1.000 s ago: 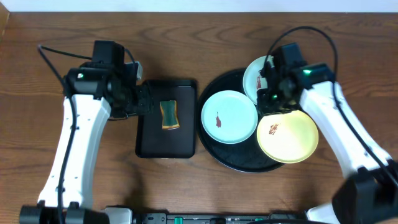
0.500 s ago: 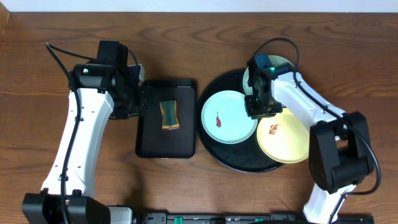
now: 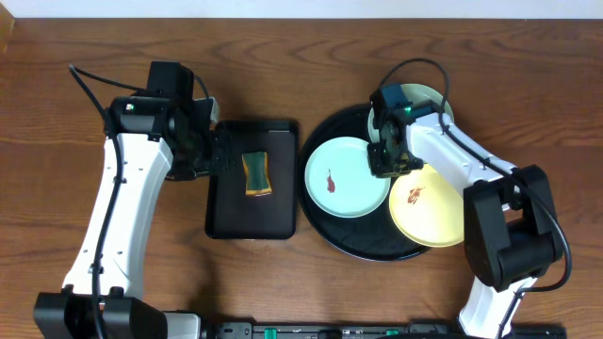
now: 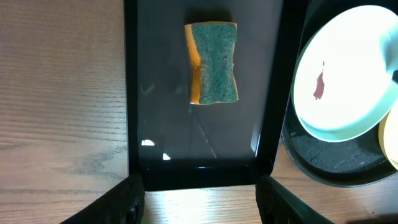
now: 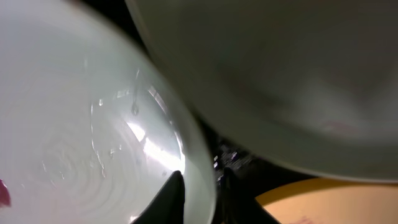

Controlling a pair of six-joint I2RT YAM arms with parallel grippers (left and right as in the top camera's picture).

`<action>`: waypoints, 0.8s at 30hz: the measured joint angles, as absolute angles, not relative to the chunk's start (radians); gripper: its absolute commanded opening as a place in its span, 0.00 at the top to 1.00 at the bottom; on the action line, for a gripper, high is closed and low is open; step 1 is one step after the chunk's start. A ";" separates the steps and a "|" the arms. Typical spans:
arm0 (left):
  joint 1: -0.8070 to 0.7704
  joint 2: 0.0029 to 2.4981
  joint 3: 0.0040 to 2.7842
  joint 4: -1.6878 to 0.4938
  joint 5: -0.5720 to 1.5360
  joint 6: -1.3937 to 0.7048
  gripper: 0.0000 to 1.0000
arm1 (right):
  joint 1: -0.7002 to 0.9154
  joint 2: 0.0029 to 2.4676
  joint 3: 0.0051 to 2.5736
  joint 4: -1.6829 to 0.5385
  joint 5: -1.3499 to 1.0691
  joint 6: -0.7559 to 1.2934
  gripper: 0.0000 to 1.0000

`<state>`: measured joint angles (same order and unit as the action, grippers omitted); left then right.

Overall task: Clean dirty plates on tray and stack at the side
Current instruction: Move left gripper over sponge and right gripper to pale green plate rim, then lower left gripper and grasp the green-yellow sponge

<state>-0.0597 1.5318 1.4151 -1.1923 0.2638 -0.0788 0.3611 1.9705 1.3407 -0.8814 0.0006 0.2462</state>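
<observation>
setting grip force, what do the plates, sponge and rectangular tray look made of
Mint plate and yellow plate: likely glazed ceramic or melamine, glossy glare. Sponge: soft foam, orange, with coarse green scouring face. Rectangular tray: probably smooth black plastic, showing light reflections.

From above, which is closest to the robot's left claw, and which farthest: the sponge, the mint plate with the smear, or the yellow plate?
1. The sponge, lying in the rectangular tray, right beside the left gripper.
2. The smeared mint plate, on the left part of the round tray.
3. The yellow plate, at the round tray's right edge, clearly farthest.
</observation>
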 measured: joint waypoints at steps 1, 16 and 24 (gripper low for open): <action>-0.060 1.532 1.415 -1.192 0.264 -0.079 0.41 | 0.367 1.971 1.337 -0.882 0.001 0.250 0.86; -0.060 1.532 1.415 -1.192 0.264 -0.079 0.41 | 0.372 1.971 1.335 -0.905 0.001 0.263 0.90; -0.060 1.531 1.400 -1.155 0.264 -0.088 0.41 | 0.372 1.971 1.334 -0.906 0.001 0.278 0.99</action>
<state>-0.0597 1.5314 1.4002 -1.1553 0.2642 -0.0879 0.3717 1.9705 1.3338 -0.9058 0.0010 0.2783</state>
